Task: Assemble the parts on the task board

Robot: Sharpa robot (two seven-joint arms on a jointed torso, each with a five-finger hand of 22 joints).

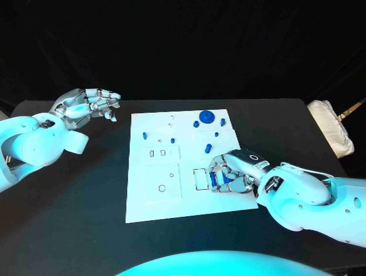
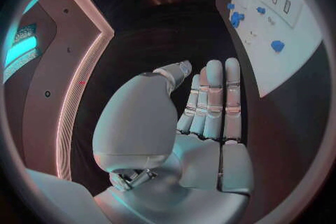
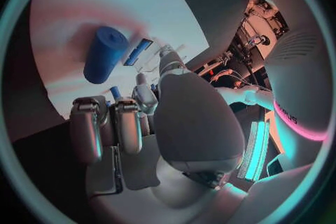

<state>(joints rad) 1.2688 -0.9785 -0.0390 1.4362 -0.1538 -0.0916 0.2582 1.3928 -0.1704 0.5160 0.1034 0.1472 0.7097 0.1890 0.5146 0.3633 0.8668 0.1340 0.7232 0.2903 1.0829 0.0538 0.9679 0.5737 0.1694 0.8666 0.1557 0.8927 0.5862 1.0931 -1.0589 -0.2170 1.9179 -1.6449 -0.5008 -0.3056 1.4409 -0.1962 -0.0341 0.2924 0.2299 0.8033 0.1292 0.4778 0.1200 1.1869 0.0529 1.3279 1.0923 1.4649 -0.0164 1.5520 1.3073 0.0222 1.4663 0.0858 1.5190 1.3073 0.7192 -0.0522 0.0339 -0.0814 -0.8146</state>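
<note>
The right hand hovers over the near right part of the flat white task board, its fingers curled over a small blue cylindrical part beside a rectangular slot; whether they truly pinch it I cannot tell. If the hold is loose, the part could roll off along the board. The left hand hovers over the black worktop at the far left, fingers together, holding nothing. A round blue knob and small blue pegs stand farther off, clear of the right hand.
</note>
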